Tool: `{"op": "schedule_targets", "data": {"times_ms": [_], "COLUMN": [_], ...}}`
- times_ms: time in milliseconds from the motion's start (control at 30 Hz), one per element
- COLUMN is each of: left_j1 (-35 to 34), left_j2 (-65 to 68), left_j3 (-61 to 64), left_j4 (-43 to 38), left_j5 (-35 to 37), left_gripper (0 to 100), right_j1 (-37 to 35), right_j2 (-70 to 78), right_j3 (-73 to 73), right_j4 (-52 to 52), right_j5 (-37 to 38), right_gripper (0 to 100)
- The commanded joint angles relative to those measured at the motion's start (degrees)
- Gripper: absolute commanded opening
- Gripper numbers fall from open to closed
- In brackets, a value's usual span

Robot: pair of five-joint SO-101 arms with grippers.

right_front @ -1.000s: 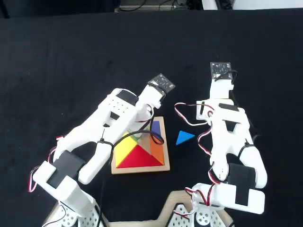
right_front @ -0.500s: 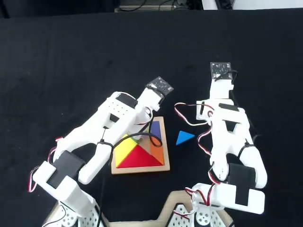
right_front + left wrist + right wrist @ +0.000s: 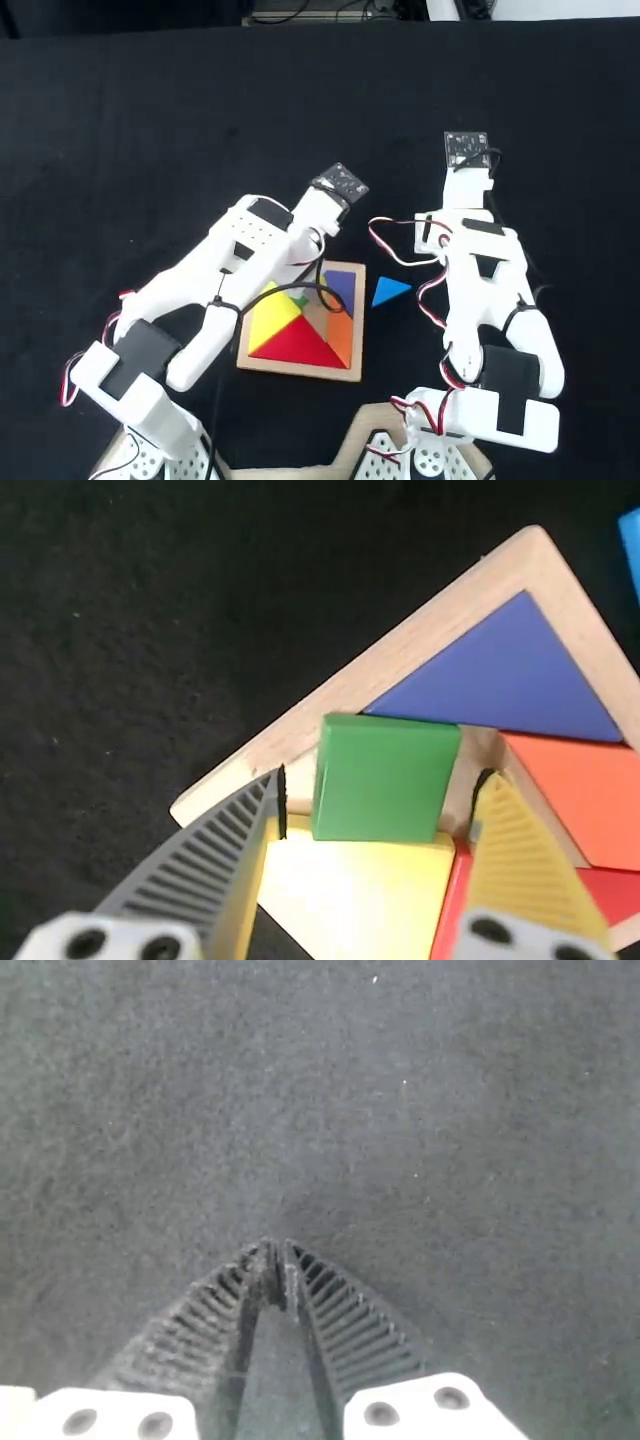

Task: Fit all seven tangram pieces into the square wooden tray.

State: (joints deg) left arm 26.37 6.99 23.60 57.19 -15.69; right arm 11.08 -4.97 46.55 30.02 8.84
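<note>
The square wooden tray (image 3: 300,367) lies under my left arm (image 3: 250,250), holding yellow (image 3: 270,315), red (image 3: 300,345), orange (image 3: 340,335) and dark blue (image 3: 340,285) pieces. In the left wrist view a green square (image 3: 385,780) rests at the tray's far side, beside the dark blue triangle (image 3: 500,680) and the yellow piece (image 3: 350,890). My left gripper (image 3: 380,780) is open, one finger on each side of the green square with small gaps. A small light-blue triangle (image 3: 390,290) lies on the cloth just right of the tray. My right gripper (image 3: 272,1260) is shut over bare cloth.
Black cloth (image 3: 150,120) covers the whole table. The right arm (image 3: 480,270) stands right of the light-blue triangle. The arms' bases (image 3: 400,450) sit at the front edge.
The tray has turned slightly clockwise, its right side sliding toward the front. The left arm shifted a little with it. The right arm and the light-blue triangle kept still.
</note>
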Motion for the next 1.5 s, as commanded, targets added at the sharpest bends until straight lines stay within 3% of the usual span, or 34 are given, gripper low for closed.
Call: {"op": "schedule_targets", "data": {"times_ms": [0, 300, 500, 967, 1467], "left_j1": [1.27, -6.29, -11.56, -9.36, -7.78], "left_j2": [-2.64, -19.52, -17.23, -11.60, -11.52], "left_j3": [-0.84, -2.24, 4.70, 11.56, 14.20], "left_j4": [0.53, 5.10, -5.80, -15.74, -15.47], "left_j5": [0.00, -0.18, -8.00, -8.53, -8.53], "left_gripper": [31, 30, 30, 30, 30], "right_j1": [-0.62, -0.62, -0.70, -0.70, -0.70], "right_j2": [-0.13, -0.13, -0.13, -0.13, -0.13], "right_j3": [-3.65, -3.65, -3.65, -3.65, -3.56], "right_j4": [-1.14, -1.14, -1.14, -1.14, -1.14], "right_j5": [-0.35, -0.35, -0.35, -0.35, -0.35], "right_gripper": [1.1, 1.1, 1.1, 1.1, 1.1]}}
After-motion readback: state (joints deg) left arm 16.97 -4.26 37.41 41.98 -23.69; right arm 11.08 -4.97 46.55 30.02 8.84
